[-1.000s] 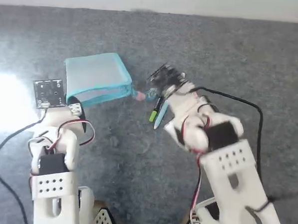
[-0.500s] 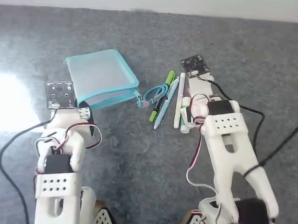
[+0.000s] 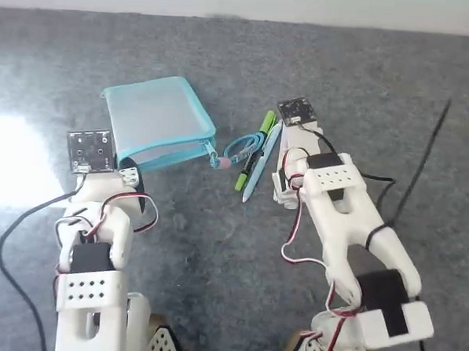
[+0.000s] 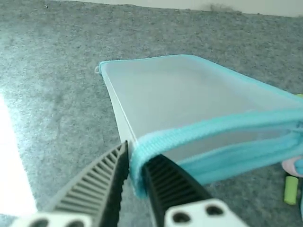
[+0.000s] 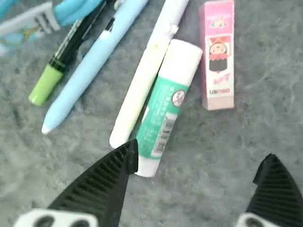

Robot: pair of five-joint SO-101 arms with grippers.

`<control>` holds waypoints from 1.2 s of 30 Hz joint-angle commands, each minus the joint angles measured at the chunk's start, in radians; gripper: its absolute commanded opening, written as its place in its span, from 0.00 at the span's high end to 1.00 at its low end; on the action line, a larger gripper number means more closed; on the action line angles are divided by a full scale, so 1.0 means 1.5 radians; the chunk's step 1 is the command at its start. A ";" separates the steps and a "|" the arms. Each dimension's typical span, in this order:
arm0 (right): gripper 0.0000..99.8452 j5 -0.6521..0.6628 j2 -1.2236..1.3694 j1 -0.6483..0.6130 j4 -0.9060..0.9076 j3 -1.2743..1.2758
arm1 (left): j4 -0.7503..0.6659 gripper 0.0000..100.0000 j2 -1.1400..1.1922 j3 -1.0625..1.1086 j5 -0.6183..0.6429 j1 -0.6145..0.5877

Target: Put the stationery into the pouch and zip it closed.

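**Pouch being pinched at its zip edge; stationery lying outside it**

A flat rectangular pouch of frosted, translucent plastic with a turquoise fabric zip border (image 3: pixel 155 116) is being seen lying on the grey, speckled, carpet-like worktop (image 3: pixel 381 89). Its zip side is gaping open, with a small pink zip pull (image 3: pixel 222 163) hanging at the end nearest the pens. Nothing is being made out through its cloudy wall.

One corner of the turquoise zip border is being held between the ribbed black fingers of the left tool (image 4: pixel 136 158), which are being kept narrow, closed on the fabric.

The stationery is lying beside the pouch, on the worktop between the pouch and the right arm. A slim black marker with a lime-green cap (image 5: pixel 61 61) and a smooth pale-blue pen (image 5: pixel 90 56) are being shown side by side, nearest the pouch. Next to them a long cream-white pen (image 5: pixel 147 71) is touching a round green-and-white glue stick (image 5: pixel 165 109). A small pink rectangular eraser in a printed sleeve (image 5: pixel 217 54) is lying just beyond the glue stick, apart from it. A turquoise looped item (image 3: pixel 240 147) is resting by the marker; what it is cannot be told.

The right tool (image 5: pixel 199 158) is being held spread wide low over the worktop at the glue stick, gripping nothing. One of its fingertips is being shown at the lower end of the glue stick.
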 commanded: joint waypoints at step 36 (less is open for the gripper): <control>0.77 -0.085 0.058 0.040 -0.075 -0.056 | -0.018 0.99 0.002 -0.009 0.004 -0.002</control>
